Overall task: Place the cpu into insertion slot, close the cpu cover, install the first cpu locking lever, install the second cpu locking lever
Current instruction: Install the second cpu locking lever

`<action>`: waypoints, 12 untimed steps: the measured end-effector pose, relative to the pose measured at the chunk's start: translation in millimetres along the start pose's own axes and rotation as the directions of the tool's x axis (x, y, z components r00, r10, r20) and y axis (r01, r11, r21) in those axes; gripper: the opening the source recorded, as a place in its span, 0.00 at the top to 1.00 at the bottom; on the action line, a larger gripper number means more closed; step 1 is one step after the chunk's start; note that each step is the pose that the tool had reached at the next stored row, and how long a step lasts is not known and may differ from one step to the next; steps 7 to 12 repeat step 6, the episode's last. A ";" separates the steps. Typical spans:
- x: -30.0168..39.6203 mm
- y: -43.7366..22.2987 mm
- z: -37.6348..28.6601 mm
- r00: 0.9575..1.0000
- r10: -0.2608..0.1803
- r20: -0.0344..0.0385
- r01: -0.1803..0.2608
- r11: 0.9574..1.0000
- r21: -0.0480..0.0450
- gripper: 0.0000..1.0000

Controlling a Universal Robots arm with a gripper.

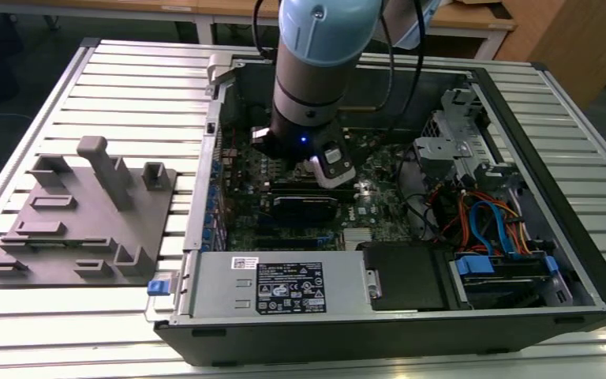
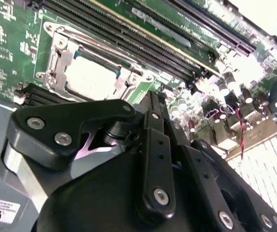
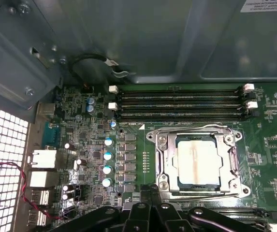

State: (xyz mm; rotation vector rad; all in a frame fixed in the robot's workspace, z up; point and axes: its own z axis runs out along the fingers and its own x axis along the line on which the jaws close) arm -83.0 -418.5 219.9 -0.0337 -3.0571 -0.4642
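The cpu (image 3: pixel 198 162) lies flat in the insertion slot (image 3: pixel 225 189), its pale metal top showing through the window of the cpu cover (image 3: pixel 163 151), which is folded down around it. Thin metal lever rods (image 3: pixel 191 128) run along the socket's edges. My gripper (image 3: pixel 150 189) hovers just beside the socket's edge, fingers together and holding nothing. In the second wrist view the cpu (image 2: pixel 92 77) and the cover frame (image 2: pixel 56 58) sit beyond the black gripper (image 2: pixel 151 99). In the exterior view the gripper (image 1: pixel 330 170) reaches down into the open computer case (image 1: pixel 555 260).
Long black memory slots (image 3: pixel 182 104) run beside the socket. Capacitors (image 3: pixel 108 162) and a red-black wire (image 3: pixel 22 183) lie toward the rear ports. A grey fixture plate (image 1: pixel 82 213) stands on the slatted table at the exterior view's left. Power supply (image 1: pixel 271 284) and cables (image 1: pixel 492 229) crowd the case.
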 end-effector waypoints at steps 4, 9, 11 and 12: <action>0.0 0.0 -0.2 1.000 0.000 0.000 0.000 1.000 0.000 0.90; 0.0 0.0 -0.2 1.000 0.000 0.000 0.000 1.000 0.000 0.90; 0.0 0.0 -0.2 1.000 0.000 0.000 0.000 1.000 0.000 0.90; 0.0 0.0 -0.2 1.000 0.000 0.000 0.000 1.000 0.000 0.90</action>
